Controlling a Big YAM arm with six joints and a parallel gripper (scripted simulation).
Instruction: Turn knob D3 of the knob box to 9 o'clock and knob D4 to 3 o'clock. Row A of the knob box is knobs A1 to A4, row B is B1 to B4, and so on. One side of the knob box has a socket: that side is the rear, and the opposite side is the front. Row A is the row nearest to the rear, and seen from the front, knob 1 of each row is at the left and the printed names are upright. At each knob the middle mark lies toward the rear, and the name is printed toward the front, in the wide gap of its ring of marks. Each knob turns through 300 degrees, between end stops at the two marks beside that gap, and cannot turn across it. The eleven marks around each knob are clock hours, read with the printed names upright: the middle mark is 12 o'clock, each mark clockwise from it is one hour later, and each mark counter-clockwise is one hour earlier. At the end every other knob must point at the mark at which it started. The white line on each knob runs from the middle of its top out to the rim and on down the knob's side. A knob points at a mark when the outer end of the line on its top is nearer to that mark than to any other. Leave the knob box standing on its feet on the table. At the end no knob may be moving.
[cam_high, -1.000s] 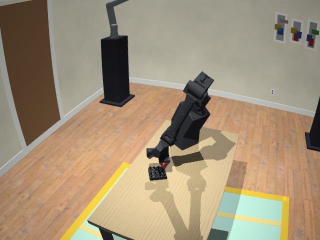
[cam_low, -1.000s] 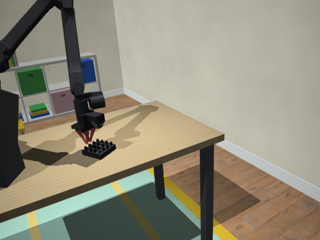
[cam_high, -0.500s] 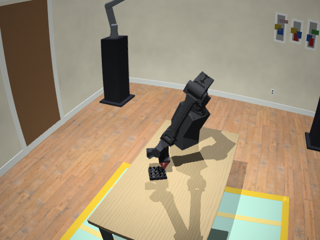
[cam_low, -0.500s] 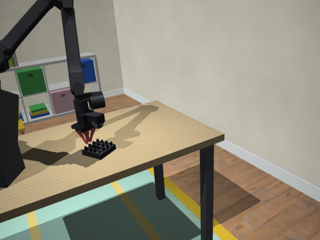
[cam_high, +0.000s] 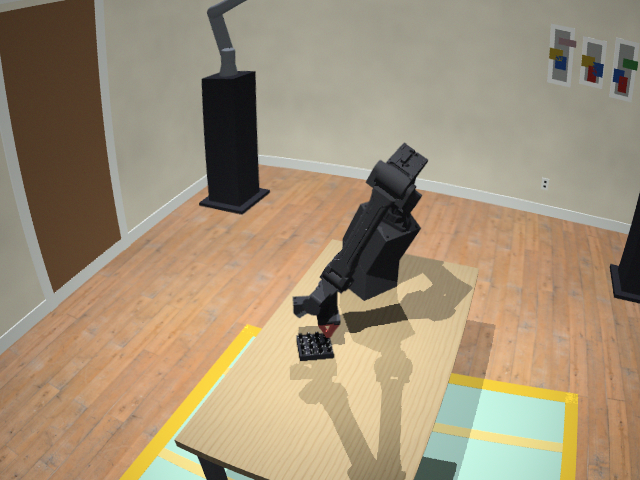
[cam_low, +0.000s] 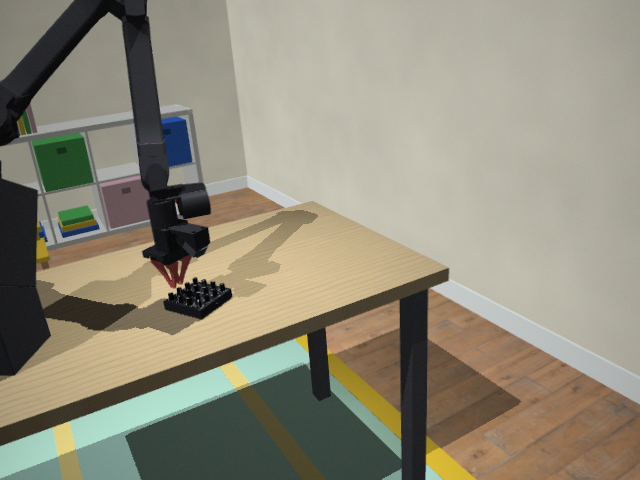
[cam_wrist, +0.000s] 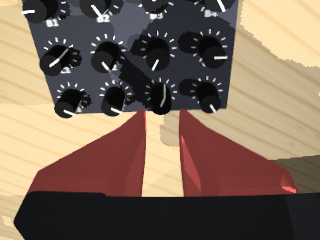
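Observation:
The black knob box (cam_high: 313, 347) (cam_low: 194, 300) (cam_wrist: 128, 30) stands on the wooden table (cam_high: 248, 413) (cam_low: 336, 268). In the wrist view its names read upright and row D is the row nearest me. My gripper (cam_high: 327, 330) (cam_low: 175, 281) (cam_wrist: 162, 119), with red fingers, points down at the front edge of the box. The fingers stand a narrow gap apart, with the tips on either side of the near edge of knob D3 (cam_wrist: 160, 96), not pressing on it. D3's white line points roughly toward the rear. Knob D4 (cam_wrist: 208, 95) is to its right, and its line points toward the front right.
The arm's dark base (cam_high: 382, 258) (cam_low: 15, 289) stands on the table behind the box. A black pedestal (cam_high: 230, 139) stands on the floor at the far wall. A shelf with coloured bins (cam_low: 103, 170) stands beyond the table.

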